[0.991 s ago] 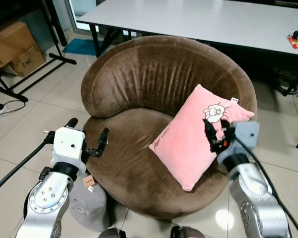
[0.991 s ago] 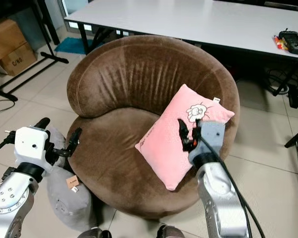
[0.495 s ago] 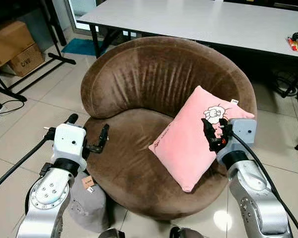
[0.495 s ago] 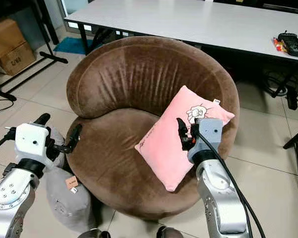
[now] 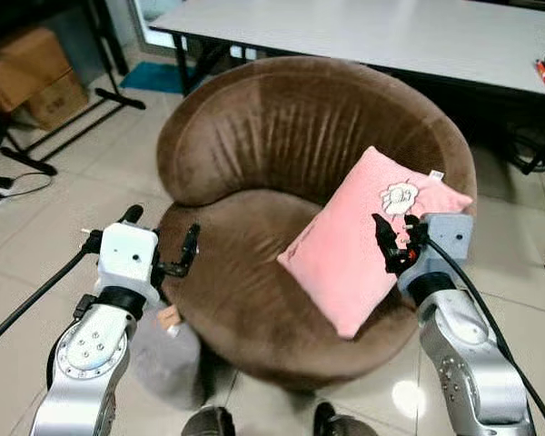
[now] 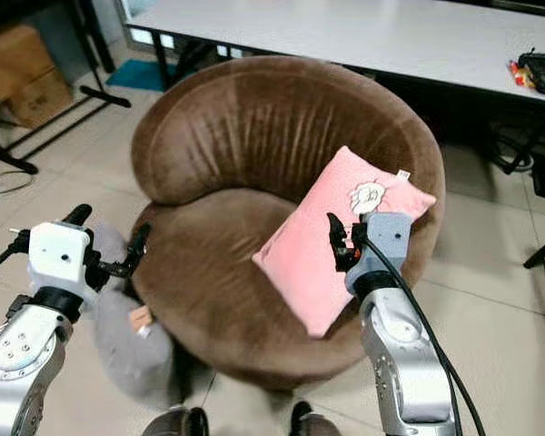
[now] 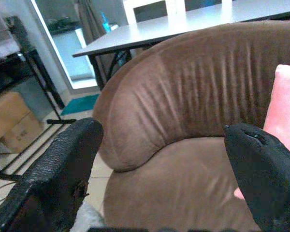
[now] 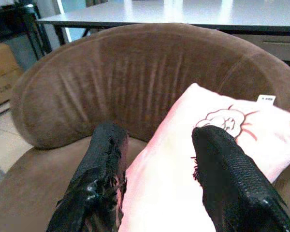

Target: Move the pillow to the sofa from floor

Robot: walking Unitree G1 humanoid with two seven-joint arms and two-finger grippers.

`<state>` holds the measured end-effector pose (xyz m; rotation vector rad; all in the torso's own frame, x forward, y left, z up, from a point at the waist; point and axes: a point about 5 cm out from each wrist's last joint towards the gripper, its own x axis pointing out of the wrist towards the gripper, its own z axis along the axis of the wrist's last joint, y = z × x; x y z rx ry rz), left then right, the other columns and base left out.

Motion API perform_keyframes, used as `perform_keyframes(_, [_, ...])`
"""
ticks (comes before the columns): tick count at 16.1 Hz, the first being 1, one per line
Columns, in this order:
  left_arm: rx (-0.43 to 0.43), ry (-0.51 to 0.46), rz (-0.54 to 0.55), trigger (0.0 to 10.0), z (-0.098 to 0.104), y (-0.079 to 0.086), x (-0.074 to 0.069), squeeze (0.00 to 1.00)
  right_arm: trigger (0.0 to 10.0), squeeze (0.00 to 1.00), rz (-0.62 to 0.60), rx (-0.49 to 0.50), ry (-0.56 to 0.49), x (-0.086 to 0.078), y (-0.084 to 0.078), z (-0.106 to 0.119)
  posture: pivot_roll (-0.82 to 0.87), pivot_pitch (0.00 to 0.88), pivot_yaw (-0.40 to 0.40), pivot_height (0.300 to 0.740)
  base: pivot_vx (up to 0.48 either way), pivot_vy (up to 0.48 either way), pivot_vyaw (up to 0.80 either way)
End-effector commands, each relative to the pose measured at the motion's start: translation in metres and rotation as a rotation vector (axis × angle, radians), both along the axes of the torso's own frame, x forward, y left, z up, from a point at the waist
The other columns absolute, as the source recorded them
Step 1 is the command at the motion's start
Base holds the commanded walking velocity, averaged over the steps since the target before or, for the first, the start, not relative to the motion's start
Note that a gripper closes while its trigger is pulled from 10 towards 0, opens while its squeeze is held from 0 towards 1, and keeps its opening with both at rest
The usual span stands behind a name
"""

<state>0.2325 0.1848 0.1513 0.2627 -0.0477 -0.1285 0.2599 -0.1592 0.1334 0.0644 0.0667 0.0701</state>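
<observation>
Left eye view: the pink pillow (image 5: pixel 363 238) is lying on the right side of the round brown sofa (image 5: pixel 282 136), leaning against the armrest. Its long axis is running diagonally, from the low corner at the seat's front edge up to the tagged corner near the sofa's rim. The printed face is pointing up and toward the seat's centre. The right gripper (image 5: pixel 397 242) is hovering at the pillow's right edge with its fingers spread apart, gripping nothing. The left gripper (image 5: pixel 187 254) is waiting beside the sofa's left edge; its fingers are spread open, gripping nothing. The left half of the seat is lying open. A grey cushion (image 5: pixel 168 359) is resting on the tiled floor (image 5: pixel 64 218) against the sofa's base.

Right eye view: a white table (image 6: pixel 363 32) is standing behind the sofa.

Left wrist view: the left fingers (image 7: pixel 53 179) are standing wide apart, framing the backrest and the bare seat.

Right wrist view: the right fingers (image 8: pixel 232 174) are standing parted over the pillow's cartoon print and white tag.
</observation>
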Motion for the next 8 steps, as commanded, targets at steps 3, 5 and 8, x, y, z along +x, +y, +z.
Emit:
perform_keyframes(3, [0.007,-0.006,0.006,10.0,-0.0001,0.0008,0.001,0.0,10.0,0.0,-0.023,0.008,0.024,-0.0013,-0.0038,-0.0033,-0.04,0.074,0.031,0.74,-0.179,0.0,0.0])
perform_keyframes(5, [0.002,-0.006,0.008,10.0,-0.0002,0.0011,0.001,0.0,10.0,0.0,-0.022,0.012,0.023,-0.0011,-0.0034,-0.0029,-0.04,0.074,0.028,0.74,0.0,0.0,0.0])
perform_keyframes(8, [-0.014,-0.005,0.014,10.0,0.0001,0.0019,0.0014,0.0,10.0,0.0,-0.019,0.012,0.023,-0.0006,-0.0024,-0.0025,-0.04,0.074,0.028,0.74,0.0,0.0,0.0])
